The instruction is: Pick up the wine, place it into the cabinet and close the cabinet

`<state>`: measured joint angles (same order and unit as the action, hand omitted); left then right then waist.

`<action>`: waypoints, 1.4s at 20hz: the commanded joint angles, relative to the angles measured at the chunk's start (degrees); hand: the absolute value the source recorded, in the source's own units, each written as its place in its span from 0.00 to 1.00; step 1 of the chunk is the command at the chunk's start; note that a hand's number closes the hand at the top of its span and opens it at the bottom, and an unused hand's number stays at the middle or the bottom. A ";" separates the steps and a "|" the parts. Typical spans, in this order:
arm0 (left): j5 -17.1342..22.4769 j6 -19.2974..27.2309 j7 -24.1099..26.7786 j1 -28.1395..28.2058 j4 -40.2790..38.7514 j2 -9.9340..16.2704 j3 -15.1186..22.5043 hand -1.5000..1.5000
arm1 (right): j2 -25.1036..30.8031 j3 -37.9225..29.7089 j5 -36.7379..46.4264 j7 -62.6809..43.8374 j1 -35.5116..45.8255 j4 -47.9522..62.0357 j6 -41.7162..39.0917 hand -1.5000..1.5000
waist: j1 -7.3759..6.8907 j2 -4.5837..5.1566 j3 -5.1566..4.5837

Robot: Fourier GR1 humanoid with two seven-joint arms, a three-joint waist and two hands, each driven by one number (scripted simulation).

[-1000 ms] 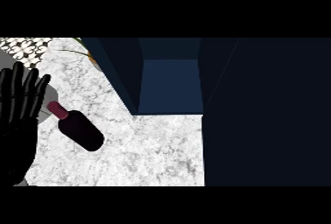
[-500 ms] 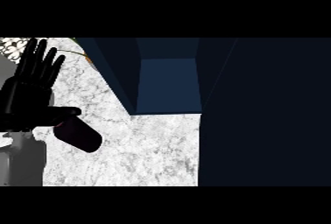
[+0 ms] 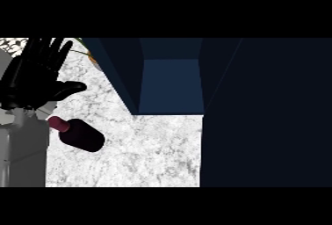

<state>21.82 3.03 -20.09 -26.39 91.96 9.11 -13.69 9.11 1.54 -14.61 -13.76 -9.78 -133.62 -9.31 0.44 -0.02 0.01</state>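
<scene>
Left hand up at the far left edge, fingers straight and spread, thumb out to the side, grasping nothing; forearm coming in below it. Right hand nowhere in view. Wine lying flat on the tabletop, below the fingers and just under the thumb, neck end near the wrist, dark body angled away toward the lower right. Apart from the fingers, not yet held. Cabinet open to the right of the fingers, beyond the wine, blue inside showing, door seemingly the dark panel filling the right side. Hard to tell how high above the tabletop the hand is. Risks from here, judged only: a round bottle on its side likely to roll if nudged by thumb or palm before the fingers curl round it, possibly off toward the near edge or against the cabinet. Closing too near the narrow neck likely to leave the heavy body swinging, tilting down and slipping out during the lift. Coming down from where the fingers now sit, well past the neck, likely to miss the body altogether. Carrying across to the right, a tilted bottle liable to strike the cabinet's near wall rather than pass into the opening. Closing the door with the bottle part way out likely to jam.
</scene>
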 commanded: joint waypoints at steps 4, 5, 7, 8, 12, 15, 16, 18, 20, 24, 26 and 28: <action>-0.50 4.88 -3.76 -3.01 1.48 0.31 1.89 0.00 | -0.01 -1.86 -2.88 -6.87 -0.24 -6.37 0.64 0.00 | -0.10 -0.07 0.00; 0.86 1.73 -2.82 4.20 5.36 0.26 1.93 0.00 | 0.17 -3.18 -2.95 -3.11 0.47 -1.55 -2.03 0.00 | -0.40 -0.06 0.01; -1.22 4.27 -1.87 0.05 2.56 -0.09 3.25 0.00 | 0.20 -3.58 -2.91 -5.14 0.83 -3.83 -1.86 0.00 | -0.20 -0.03 0.00; -0.88 4.26 -1.75 -1.20 0.12 0.20 2.56 0.00 | -2.83 1.33 1.75 -1.15 -5.81 -5.45 -2.99 0.00 | 0.01 -0.04 0.01; -0.62 3.26 -0.79 4.13 5.10 -0.56 3.75 0.00 | 0.23 -4.00 -4.85 -9.57 1.01 -7.72 -0.84 0.00 | -0.28 -0.04 -0.01; -3.75 6.82 -0.39 3.88 6.23 -1.40 5.25 0.00 | -3.18 0.93 1.43 -7.79 2.56 -4.82 0.86 0.00 | -0.31 -0.04 0.00; -2.39 6.80 -3.85 1.52 5.42 0.68 4.05 0.00 | -4.12 1.98 3.34 -4.50 2.49 -1.70 -0.20 0.00 | -0.31 -0.02 0.00; 0.69 2.75 -3.71 1.06 3.01 3.99 0.73 0.00 | -2.43 -0.97 -0.14 -9.08 5.61 -3.03 0.85 0.00 | -0.36 0.01 -0.01; -2.10 5.92 -5.75 9.16 12.41 0.94 4.59 0.00 | -2.17 -2.32 -1.25 -5.06 -1.36 -5.09 -2.83 0.00 | -0.42 -0.12 0.02; -2.98 6.48 -3.28 6.36 6.78 1.37 3.34 0.00 | -2.51 -2.66 -0.16 -8.96 4.24 -4.45 -0.66 0.00 | -0.34 -0.02 0.00; -1.01 2.02 -0.32 8.08 2.44 3.44 0.51 0.00 | -1.03 -4.20 -3.38 -14.07 5.60 -7.56 0.74 0.00 | -0.29 0.02 -0.03; -0.89 1.55 1.51 7.66 0.33 3.85 -0.71 0.00 | -2.15 -3.51 -1.31 -7.74 3.12 -3.76 -2.67 0.00 | -0.20 0.03 -0.01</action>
<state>20.20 6.77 -21.86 -18.99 96.83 11.77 -12.09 6.53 -0.42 -13.77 -21.36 -6.73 -136.71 -10.84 0.14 -0.04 0.00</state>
